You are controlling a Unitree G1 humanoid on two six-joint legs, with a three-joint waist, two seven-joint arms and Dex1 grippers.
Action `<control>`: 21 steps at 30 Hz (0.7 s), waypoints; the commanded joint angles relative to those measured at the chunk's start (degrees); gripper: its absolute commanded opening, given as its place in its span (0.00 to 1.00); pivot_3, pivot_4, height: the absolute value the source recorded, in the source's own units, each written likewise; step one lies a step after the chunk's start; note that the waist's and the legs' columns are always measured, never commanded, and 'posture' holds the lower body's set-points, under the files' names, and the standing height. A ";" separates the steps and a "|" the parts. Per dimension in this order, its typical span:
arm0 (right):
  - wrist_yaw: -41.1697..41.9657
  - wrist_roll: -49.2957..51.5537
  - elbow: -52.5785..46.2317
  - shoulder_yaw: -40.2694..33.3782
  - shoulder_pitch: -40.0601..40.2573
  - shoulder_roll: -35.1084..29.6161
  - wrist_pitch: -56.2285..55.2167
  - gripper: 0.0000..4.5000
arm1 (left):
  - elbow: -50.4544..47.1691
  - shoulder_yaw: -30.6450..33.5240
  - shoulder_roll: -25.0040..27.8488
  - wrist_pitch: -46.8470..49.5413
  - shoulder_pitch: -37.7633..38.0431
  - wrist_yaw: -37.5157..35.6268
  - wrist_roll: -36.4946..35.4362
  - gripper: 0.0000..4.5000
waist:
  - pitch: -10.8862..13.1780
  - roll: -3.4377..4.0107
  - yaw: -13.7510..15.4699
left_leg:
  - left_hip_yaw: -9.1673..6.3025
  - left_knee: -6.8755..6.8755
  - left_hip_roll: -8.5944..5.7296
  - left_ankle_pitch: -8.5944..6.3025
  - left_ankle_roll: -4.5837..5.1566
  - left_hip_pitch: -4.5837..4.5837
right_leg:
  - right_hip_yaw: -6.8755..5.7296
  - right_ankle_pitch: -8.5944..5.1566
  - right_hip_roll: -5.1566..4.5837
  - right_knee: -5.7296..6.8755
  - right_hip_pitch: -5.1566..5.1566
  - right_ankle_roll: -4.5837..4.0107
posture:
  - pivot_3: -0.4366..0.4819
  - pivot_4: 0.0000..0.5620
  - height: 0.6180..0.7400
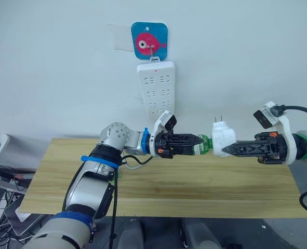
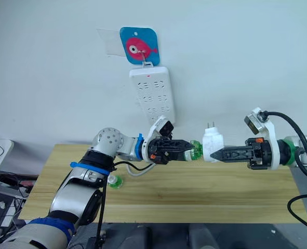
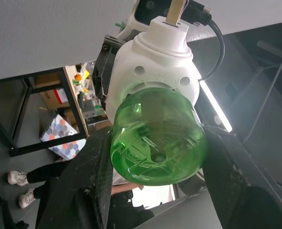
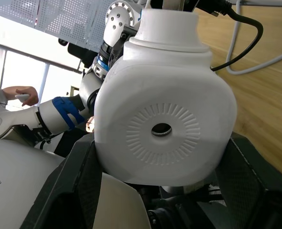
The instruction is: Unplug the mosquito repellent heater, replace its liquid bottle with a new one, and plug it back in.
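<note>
No readable text, brand or number is showing anywhere — the blue card (image 1: 149,40) above the power strip (image 1: 157,87) is carrying just a pink fish drawing — the heater (image 4: 162,98) is showing moulded ridges, no lettering.

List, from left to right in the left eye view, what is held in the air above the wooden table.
Left gripper → green transparent plastic bottle → small white rounded plastic heater → right gripper.

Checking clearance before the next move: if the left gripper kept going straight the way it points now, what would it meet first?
Probably the mosquito repellent heater: the left gripper holds the green bottle against it, with the right gripper just beyond.
</note>
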 commanded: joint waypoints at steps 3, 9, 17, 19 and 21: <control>-0.38 -1.21 1.49 -2.43 -0.06 -2.27 -0.46 0.66 | -1.82 5.92 1.21 -0.19 0.96 -0.10 1.13 0.50 | 0.00 0.00 0.07 | 0.00 0.01 -0.02 0.03 -0.05 0.01 | 0.01 0.01 -0.01 0.02 0.00 0.01 | 0.38 0.31 1.00; -0.39 -0.81 1.46 -1.63 -0.67 -1.85 -0.65 0.66 | -3.91 6.76 -0.28 -3.13 1.90 0.62 4.01 0.58 | 0.00 0.00 0.13 | 0.01 -0.02 -0.01 0.03 -0.05 -0.01 | 0.00 0.01 -0.01 -0.01 0.00 0.01 | 0.39 0.31 1.00; -0.79 -0.44 1.79 -1.42 -0.81 -0.97 -0.62 0.66 | -5.46 8.26 -1.14 -3.76 2.78 0.04 6.26 1.00 | 0.00 0.00 0.15 | 0.02 0.00 -0.01 0.04 -0.06 0.01 | 0.00 0.01 -0.03 0.03 0.02 0.01 | 0.40 0.31 1.00; -1.52 0.14 2.52 -1.89 -0.49 -0.90 -0.90 0.66 | -6.39 8.30 -0.51 -4.14 3.05 -0.44 6.85 1.00 | 0.00 0.00 0.15 | 0.02 0.00 -0.03 0.04 -0.06 0.00 | 0.00 0.01 -0.05 0.02 0.01 0.01 | 0.40 0.31 1.00; -1.67 0.08 3.46 -2.67 0.02 -1.26 -0.96 0.66 | -7.41 8.52 0.63 -4.83 3.35 -1.00 7.45 1.00 | 0.00 0.00 0.15 | 0.02 -0.01 -0.03 0.04 -0.06 0.00 | 0.00 0.01 -0.05 0.02 0.01 0.01 | 0.40 0.31 1.00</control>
